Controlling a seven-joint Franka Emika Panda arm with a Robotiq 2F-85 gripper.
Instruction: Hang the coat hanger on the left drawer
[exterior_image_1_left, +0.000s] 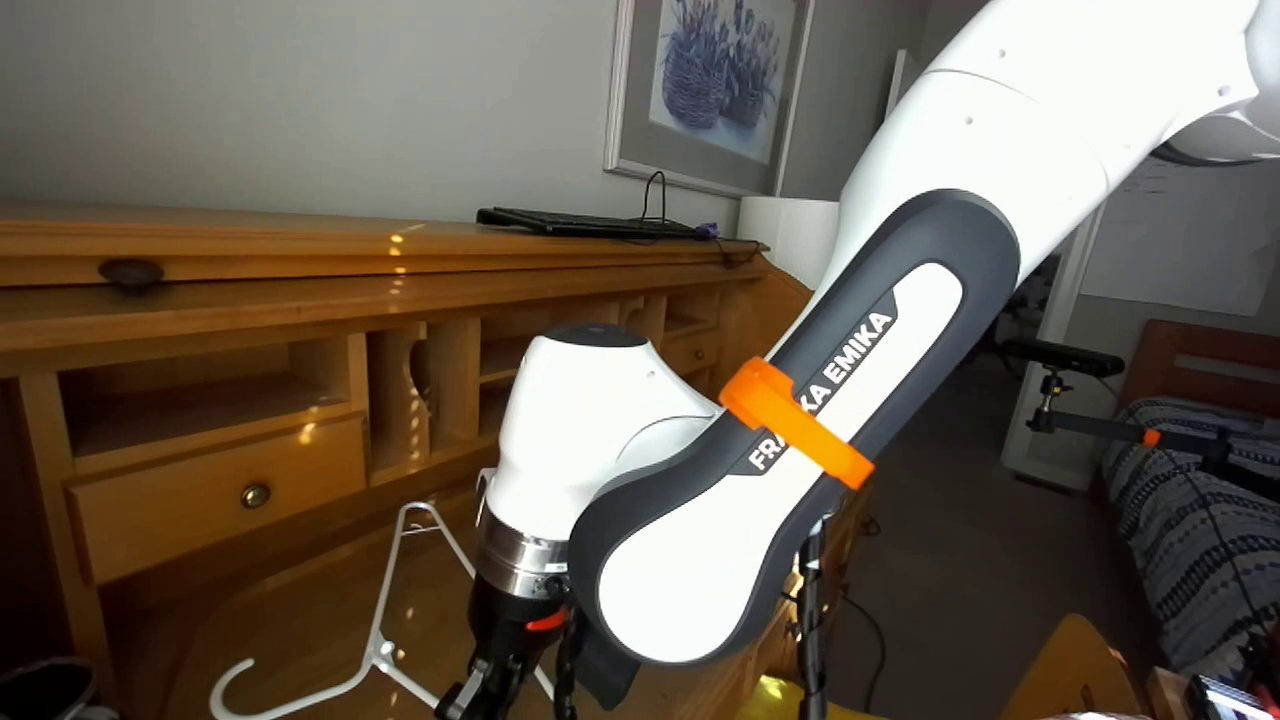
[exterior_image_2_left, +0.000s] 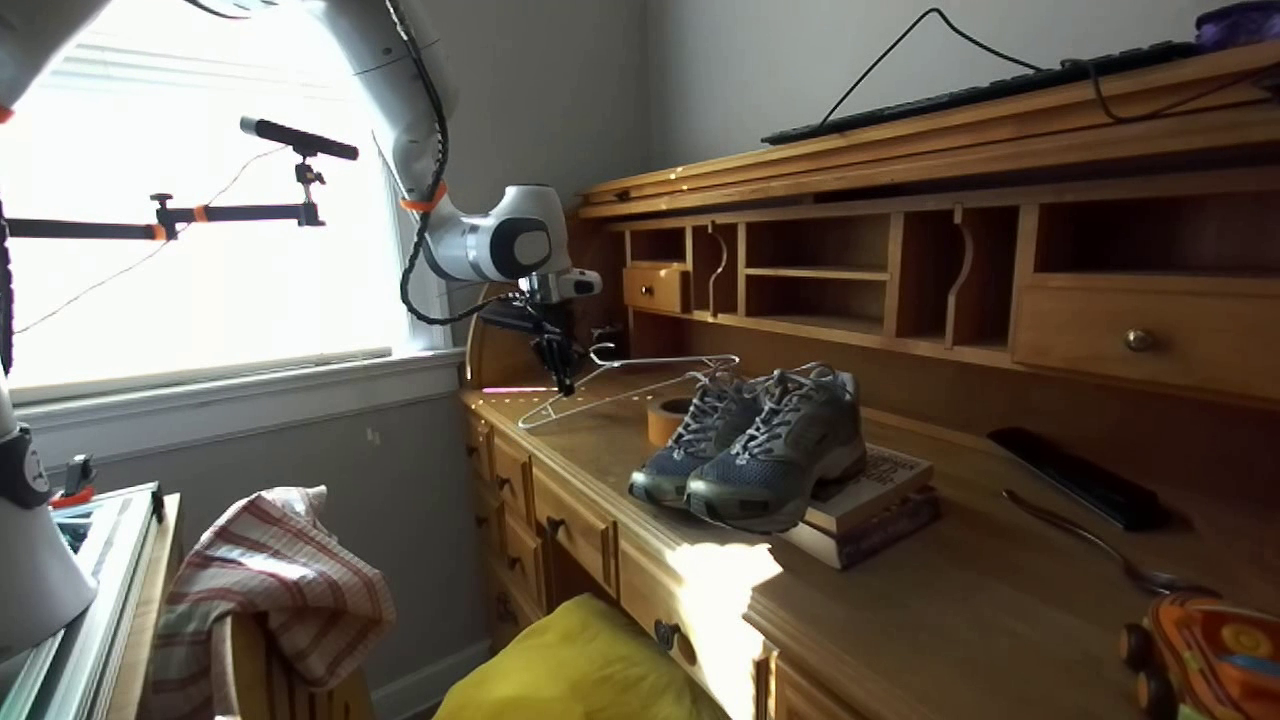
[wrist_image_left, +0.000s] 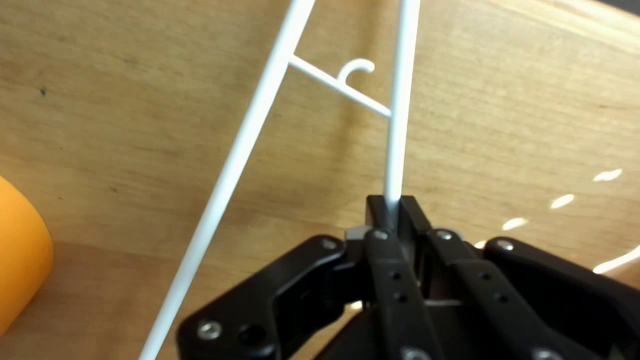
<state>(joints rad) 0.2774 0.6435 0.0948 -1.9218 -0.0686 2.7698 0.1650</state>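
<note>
- Claw (wrist_image_left: 392, 210): drawn together on one sloping arm of the hanger (exterior_image_1_left: 379, 650), between its hook (exterior_image_1_left: 216, 692) and a corner; nothing else is gripped.
- Hanger: over the desk (exterior_image_2_left: 1000, 620), roughly level, seemingly lifted, as the blurred, offset shadow in the wrist view suggests; whether a corner touches wood cannot be told.
- Drawer (exterior_image_1_left: 170, 515): shown in both exterior views, with a gap between it and the hook. Its knob (exterior_image_1_left: 255, 495) is the likeliest catch; the front appears slightly pulled out, so its upper edge may also serve.
- Step in hand, as judged: lifting and turning. Raise first, so that the far corner clears the shoes (exterior_image_2_left: 770, 440) and the tape (wrist_image_left: 22, 255).
- Turn slowly until the body hangs below and the hook's mouth faces down; the off-centre grip will probably let the frame pivot.
- Approach from above the knob, lower until the hook bears the weight, and only then let go; a slight tug before release would test the seat.
</note>
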